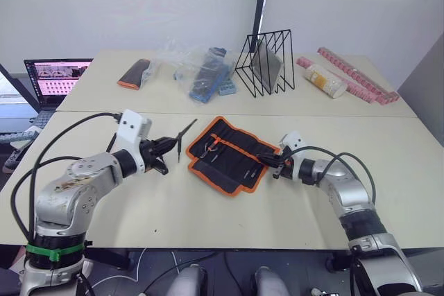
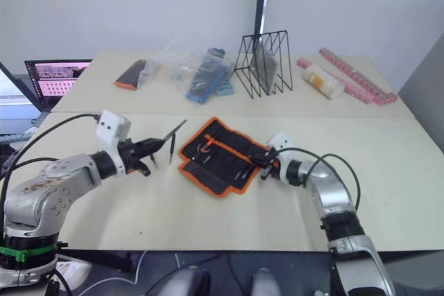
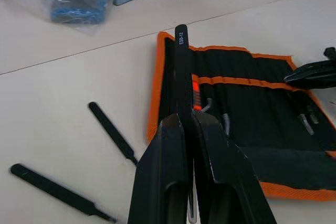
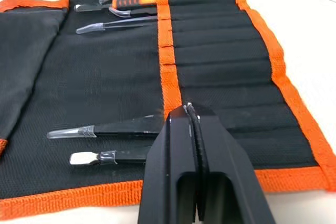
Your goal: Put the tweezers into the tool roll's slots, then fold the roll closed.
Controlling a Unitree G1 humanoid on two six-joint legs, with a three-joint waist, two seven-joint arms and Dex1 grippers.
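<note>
Left gripper (image 3: 190, 124) clenched on one pair of tweezers (image 3: 182, 72), right gripper (image 4: 192, 115) clenched empty on the tool roll (image 1: 229, 152); a misaligned tip could snag the slot binding.

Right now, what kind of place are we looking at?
Probably a lab or test workspace: plain tables against white walls, a laptop open at the side, and an open tool roll with loose tweezers.

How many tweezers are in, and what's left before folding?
Several tools already sit in the tool roll slots. The left gripper holds one pair of tweezers; several more lie on the table. The right gripper is shut at the roll, which is still open.
</note>
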